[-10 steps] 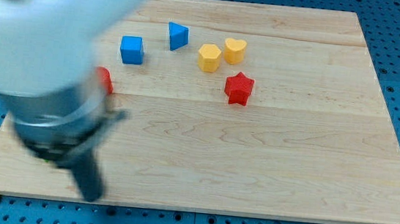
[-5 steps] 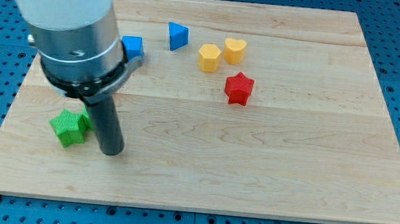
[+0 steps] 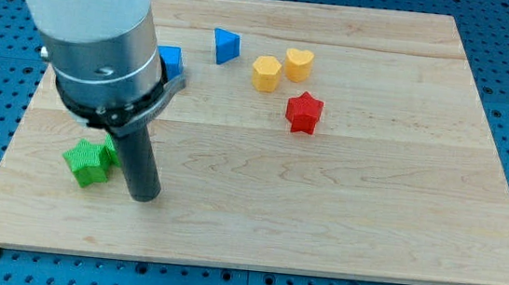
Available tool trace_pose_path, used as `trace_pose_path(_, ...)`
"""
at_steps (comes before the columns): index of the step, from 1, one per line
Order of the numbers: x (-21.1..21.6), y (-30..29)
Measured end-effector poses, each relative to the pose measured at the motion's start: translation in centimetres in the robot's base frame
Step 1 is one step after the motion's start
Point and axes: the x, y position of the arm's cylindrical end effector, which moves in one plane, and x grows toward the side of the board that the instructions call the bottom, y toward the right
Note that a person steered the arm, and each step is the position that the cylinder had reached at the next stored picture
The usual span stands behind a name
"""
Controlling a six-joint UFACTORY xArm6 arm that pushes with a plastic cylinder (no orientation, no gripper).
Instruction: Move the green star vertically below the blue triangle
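The green star [image 3: 87, 163] lies flat on the wooden board [image 3: 371, 200], in the lower left part of the view. A second green piece [image 3: 110, 152] shows at its 1 o'clock, touching the rod; its shape cannot be made out.

My tip [image 3: 143, 197] rests on the board at the star's 4 o'clock, just beside it; whether they touch cannot be told. The rod [image 3: 138, 164] has no fingers, so there is nothing to spread or press together, and it holds nothing.

The arm housing [image 3: 96, 34] covers the upper left of the board. A blue block [image 3: 171, 58] shows partly from behind it, at 12 o'clock from the tip; its shape is unclear.

The blue triangle [image 3: 226, 45] stands at 1 o'clock from the green star, well apart from it, near the view's top.

A yellow block [image 3: 266, 72], many-sided, lies at the triangle's 4 o'clock. A yellow heart [image 3: 298, 64] sits just beside it at its 2 o'clock.

The red star [image 3: 303, 112] lies at 5 o'clock from the heart, near it but apart.
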Motion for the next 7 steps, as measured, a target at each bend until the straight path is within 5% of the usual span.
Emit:
trace_pose_path(2, 2.5, -0.9)
trace_pose_path(4, 1.4, -15.9)
trace_pose_path(5, -2.6, -15.1)
trace_pose_path(7, -3.3, 0.2)
